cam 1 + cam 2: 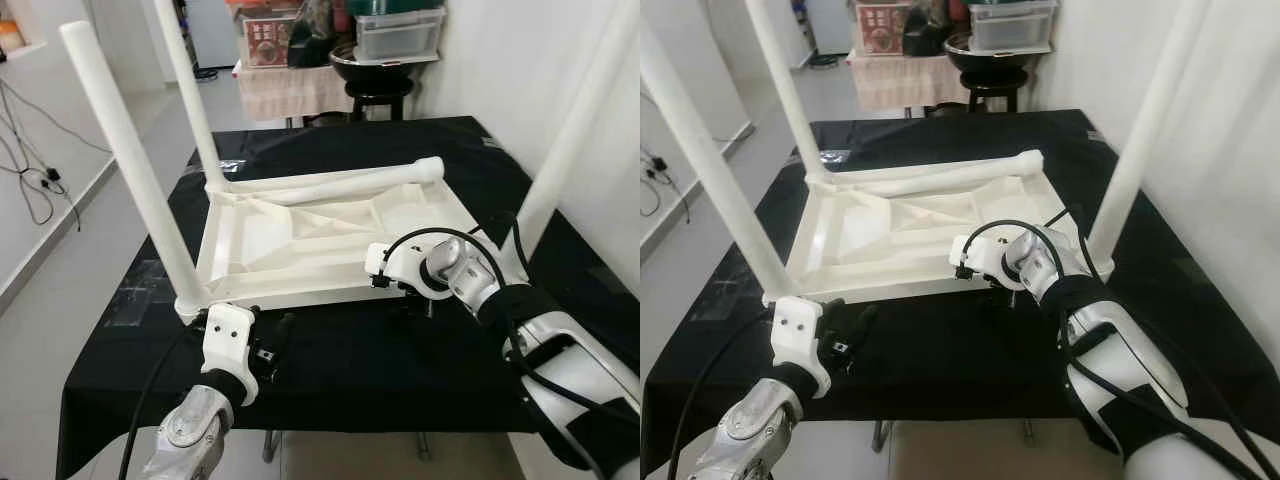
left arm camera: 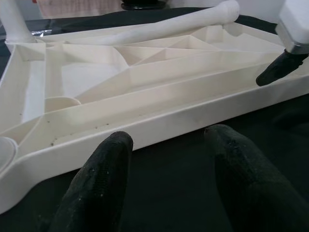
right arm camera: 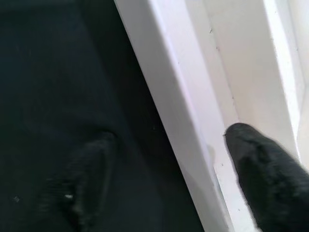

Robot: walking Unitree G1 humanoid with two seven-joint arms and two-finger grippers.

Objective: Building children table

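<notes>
Lying upside down on a black cloth (image 1: 400,360), the white plastic table top (image 1: 300,240) shows its underside: smooth, matte, moulded into shallow ribbed compartments with diagonal braces and a raised rim; three round white legs stand upright in its corner sockets, the near left leg (image 1: 130,170), the far left leg (image 1: 190,90) and the near right leg (image 1: 1150,130); a fourth leg (image 1: 340,182) lies flat along the far edge, one end by the far right corner; the left gripper (image 2: 169,193) hovers just in front of the near rim, its two matte black fingers (image 2: 101,183) spread moderately and holding nothing, apart from the plastic; the right gripper (image 3: 169,169) straddles the near rim further right, one finger (image 3: 265,174) inside the tray and clear of the inner wall, the other over the cloth outside, the jaws open around the rim rather than clamped on it.
</notes>
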